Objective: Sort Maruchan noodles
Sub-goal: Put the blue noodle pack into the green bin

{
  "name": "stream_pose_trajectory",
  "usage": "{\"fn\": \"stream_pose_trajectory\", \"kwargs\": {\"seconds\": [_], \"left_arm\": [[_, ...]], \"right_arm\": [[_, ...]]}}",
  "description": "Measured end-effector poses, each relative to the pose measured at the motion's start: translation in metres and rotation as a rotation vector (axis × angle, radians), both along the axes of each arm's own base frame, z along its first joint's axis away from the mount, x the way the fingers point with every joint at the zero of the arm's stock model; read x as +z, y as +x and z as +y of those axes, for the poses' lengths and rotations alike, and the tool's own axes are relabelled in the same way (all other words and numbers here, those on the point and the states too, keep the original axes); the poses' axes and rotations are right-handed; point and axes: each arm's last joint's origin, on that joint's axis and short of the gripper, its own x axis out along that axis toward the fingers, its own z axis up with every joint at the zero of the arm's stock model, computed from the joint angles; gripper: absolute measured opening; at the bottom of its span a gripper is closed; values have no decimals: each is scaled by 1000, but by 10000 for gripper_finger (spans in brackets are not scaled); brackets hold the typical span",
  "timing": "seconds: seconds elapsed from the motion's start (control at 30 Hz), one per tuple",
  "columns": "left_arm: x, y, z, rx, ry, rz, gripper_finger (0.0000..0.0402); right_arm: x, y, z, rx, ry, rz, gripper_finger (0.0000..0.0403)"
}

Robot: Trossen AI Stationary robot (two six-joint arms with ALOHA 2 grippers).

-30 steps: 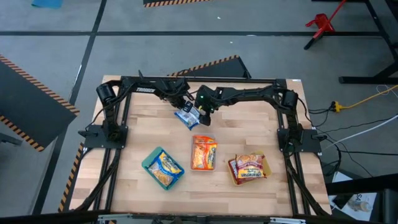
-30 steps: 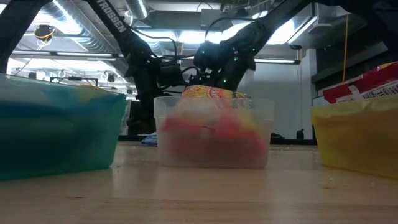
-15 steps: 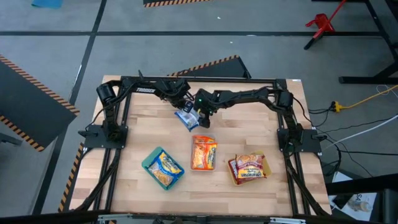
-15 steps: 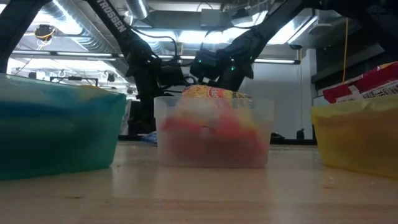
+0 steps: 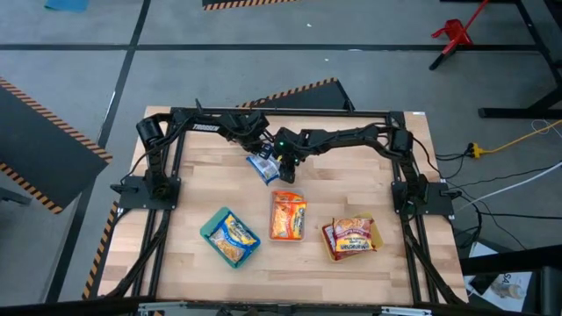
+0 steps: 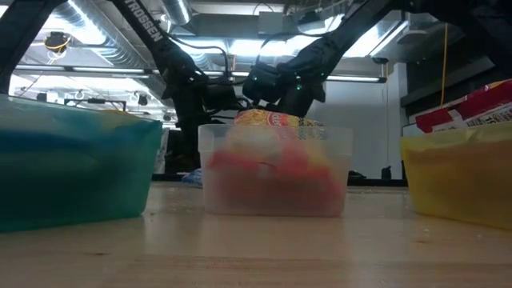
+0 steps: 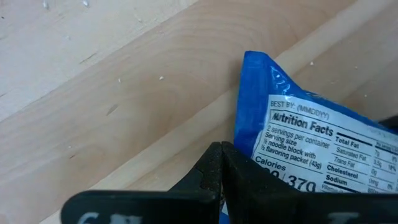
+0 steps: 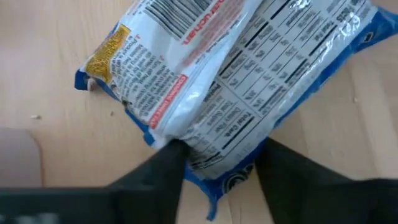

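Blue and white plastic catches the light near the far edge of the wooden desk [image 5: 193,202], where a blue-white noodle packet [image 5: 263,165] lies between the two hands. The left hand [image 5: 260,149] reaches in from the far left corner with its two dark fingers [image 7: 217,174] pressed together on one edge of the packet, the nutrition label showing just past them in the left wrist view. The right hand [image 5: 283,163] comes across from the far right corner and straddles the opposite end: its fingers [image 8: 163,168] stand on either side of the crinkled wrapper and touch it, with the barcode and printed panel bulging up between them.

Three shallow trays sit in a row nearer the front edge, well apart from the two hands. The teal tray [image 5: 230,239], toward the left, holds blue-and-yellow packets [image 5: 234,235]. The clear tray [image 5: 288,215], in the middle, holds an orange packet [image 5: 288,218], which shows in the low view as a red-orange mass behind the cloudy wall. The yellow tray [image 5: 351,239], toward the right, holds red packets [image 5: 353,235], their corners rising above its rim in the low view.

Both dark arms bend inward from their bases at the left and right edges of the desk, meeting above the packet. Black-and-yellow striped tape [image 5: 290,92] marks the grey floor beyond the far edge.
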Motion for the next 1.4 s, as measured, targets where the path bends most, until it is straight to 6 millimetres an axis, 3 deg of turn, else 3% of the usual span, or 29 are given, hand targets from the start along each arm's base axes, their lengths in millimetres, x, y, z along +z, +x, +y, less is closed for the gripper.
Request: {"fn": "stream_pose_trajectory", "kwargs": {"seconds": [0.2, 0.37, 0.6, 0.73, 0.93, 1.13, 1.4], "left_arm": [[0, 1, -1, -7, 8, 1, 0], [0, 1, -1, -33, 21, 3, 0], [18, -19, 5, -23, 24, 65, 0], [43, -36, 8, 20, 83, 94, 0], [92, -64, -2, 60, 189, 95, 0], [144, -99, -29, 101, 290, 50, 0], [195, -151, -70, 171, 362, -100, 0]], "right_arm": [[-3, 0, 1, -3, 33, 7, 70], [-3, 0, 1, -13, 41, 10, 11], [-2, 0, 1, -30, 49, 15, 4], [6, 2, 2, -34, 31, 8, 1], [40, 12, 7, -27, -18, -76, 0], [70, 27, 32, 35, -38, -158, 0], [100, 48, 110, 175, -91, -248, 0]]}}
